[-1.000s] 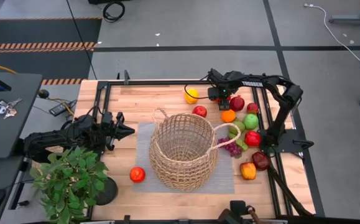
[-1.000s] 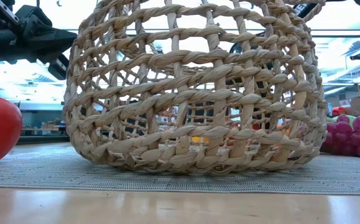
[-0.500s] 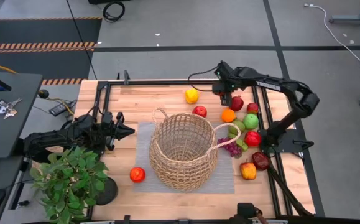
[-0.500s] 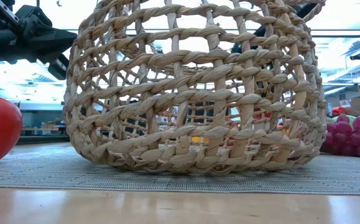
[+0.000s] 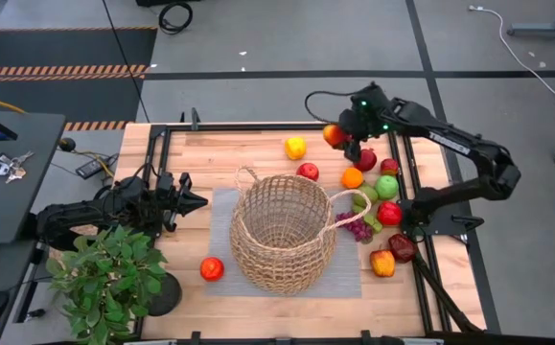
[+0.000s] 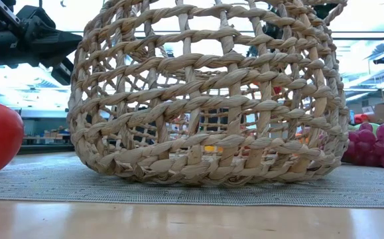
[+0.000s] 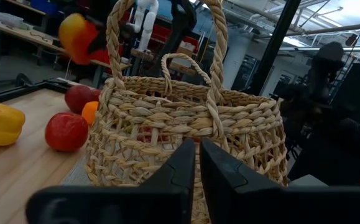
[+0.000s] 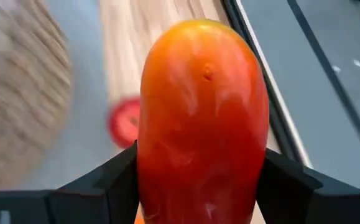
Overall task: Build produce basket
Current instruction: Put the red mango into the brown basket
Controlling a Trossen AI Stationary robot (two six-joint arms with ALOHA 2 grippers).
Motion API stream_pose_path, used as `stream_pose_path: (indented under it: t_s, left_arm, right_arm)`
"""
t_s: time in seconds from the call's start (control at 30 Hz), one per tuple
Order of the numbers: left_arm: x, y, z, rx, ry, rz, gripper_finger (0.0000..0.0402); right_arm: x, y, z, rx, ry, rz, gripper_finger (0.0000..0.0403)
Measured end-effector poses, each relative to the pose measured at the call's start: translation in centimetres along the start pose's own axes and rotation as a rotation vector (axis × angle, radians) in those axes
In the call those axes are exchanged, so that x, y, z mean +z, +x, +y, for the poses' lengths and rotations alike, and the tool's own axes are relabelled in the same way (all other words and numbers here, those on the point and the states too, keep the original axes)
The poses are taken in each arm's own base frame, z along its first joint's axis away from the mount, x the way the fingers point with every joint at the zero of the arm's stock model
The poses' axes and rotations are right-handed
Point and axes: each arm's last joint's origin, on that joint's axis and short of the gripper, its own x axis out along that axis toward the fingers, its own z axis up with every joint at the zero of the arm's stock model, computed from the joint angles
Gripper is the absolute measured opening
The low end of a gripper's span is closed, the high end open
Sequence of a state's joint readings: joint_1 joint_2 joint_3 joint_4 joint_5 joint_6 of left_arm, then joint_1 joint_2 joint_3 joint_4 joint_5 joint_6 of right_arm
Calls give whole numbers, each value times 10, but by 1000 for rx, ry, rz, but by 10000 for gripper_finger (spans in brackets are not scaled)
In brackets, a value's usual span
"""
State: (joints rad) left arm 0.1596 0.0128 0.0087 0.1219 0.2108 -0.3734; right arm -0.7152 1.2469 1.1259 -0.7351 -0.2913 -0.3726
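In the high view the basket point(image 5: 284, 230) stands upright on a grey mat point(image 5: 221, 213) at the centre of the wooden table point(image 5: 219, 153); its mouth is open upward and one loop handle points toward the upper left of the frame, the other toward the right.

The right gripper point(image 5: 339, 133) sits at the upper right of the high view, above the far edge of the table, clamped on an orange-red fruit point(image 5: 334, 135); in the right wrist view that fruit point(image 8: 203, 118) fills the middle of the frame, squeezed between the two dark fingers point(image 8: 99, 186).

The rest of the produce lies on the table: a yellow pepper point(image 5: 295, 147) at upper centre; a red apple point(image 5: 307, 172) just beyond the basket rim; a dark red fruit point(image 5: 365, 159), an orange point(image 5: 352, 178), a green apple point(image 5: 386, 187) and purple grapes point(image 5: 358, 228) crowd the right side, the grapes touching the mat's edge; a red fruit point(image 5: 211, 269) lies alone at lower left of the basket.

The left gripper point(image 5: 189, 201) waits at the left of the frame, level with the mat's edge, pointing at the basket; its fingers point(image 7: 180, 171) are nearly together with a slim gap and hold nothing; a potted plant point(image 5: 106, 278) stands at the lower left.
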Motion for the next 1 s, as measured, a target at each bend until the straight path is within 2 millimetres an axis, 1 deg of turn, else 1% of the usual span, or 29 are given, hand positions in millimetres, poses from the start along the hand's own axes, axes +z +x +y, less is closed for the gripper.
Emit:
stream_pose_path:
  t_s: [0.13, 0.33, 0.47, 0.7, 0.87, 1.0]
  left_arm:
    - [0, 0, 0, 0, 0, 0, 36]
    - [0, 0, 0, 0, 0, 0, 30]
    - [0, 0, 0, 0, 0, 0, 28]
    - [0, 0, 0, 0, 0, 0, 36]
    - [0, 0, 0, 0, 0, 0, 31]
    - [0, 0, 0, 0, 0, 0, 28]
  right_arm:
    - [7, -15, 7, 72, 105, -123, 261]
    - [21, -35, 22, 201, 168, -301, 261]
    - [34, -50, 36, 313, 177, -436, 261]
    - [56, -78, 58, 475, 167, -675, 261]
    - [66, -87, 71, 563, 192, -762, 261]
    - [70, -85, 82, 562, 213, -773, 261]
